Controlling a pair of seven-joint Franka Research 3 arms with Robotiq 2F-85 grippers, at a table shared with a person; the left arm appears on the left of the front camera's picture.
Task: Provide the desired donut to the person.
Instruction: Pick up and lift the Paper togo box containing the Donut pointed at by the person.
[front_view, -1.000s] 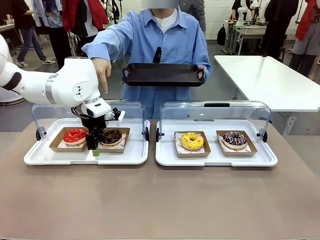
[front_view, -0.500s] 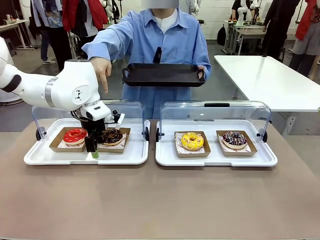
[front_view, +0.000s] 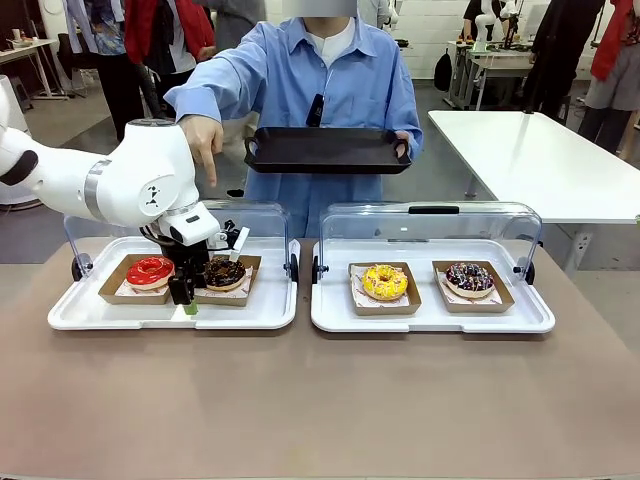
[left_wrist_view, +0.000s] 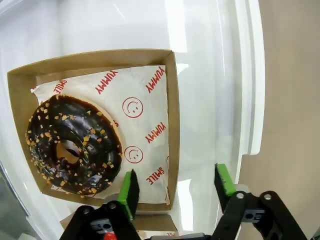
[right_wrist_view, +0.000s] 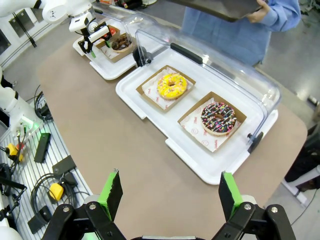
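Front view: our left gripper (front_view: 186, 298) stands spread astride the box (left_wrist_view: 172, 115) wall beside the chocolate donut (front_view: 224, 272), at which the person (front_view: 330, 80) points. Our right gripper (right_wrist_view: 167, 192) hangs spread, well apart. A thin-wall pinch may slip and tip the donut. We count four donuts, four boxes, two lidded trays (front_view: 270, 312) and one black tray (front_view: 325, 150).

Near: brown tabletop (front_view: 320, 400), matte, running edge to edge. Far right: long white table (front_view: 540, 150) on pale legs, bare top, bright under overhead light. Farther behind it: another white table (front_view: 490, 60) w/ small gear on top, too small to tell. Far wall (front_view: 435, 25): white, block pattern. Grey floor (front_view: 450, 170) btwn tables, smooth, faint shine. Far left: pale table corner (front_view: 25, 45). Even indoor light, soft shadows. From right wrist view: slatted metal rack (right_wrist_view: 27, 175) just beside brown tabletop, w/ black cables (right_wrist_view: 40, 95) and a yellow plug-like bit (right_wrist_view: 55, 191).
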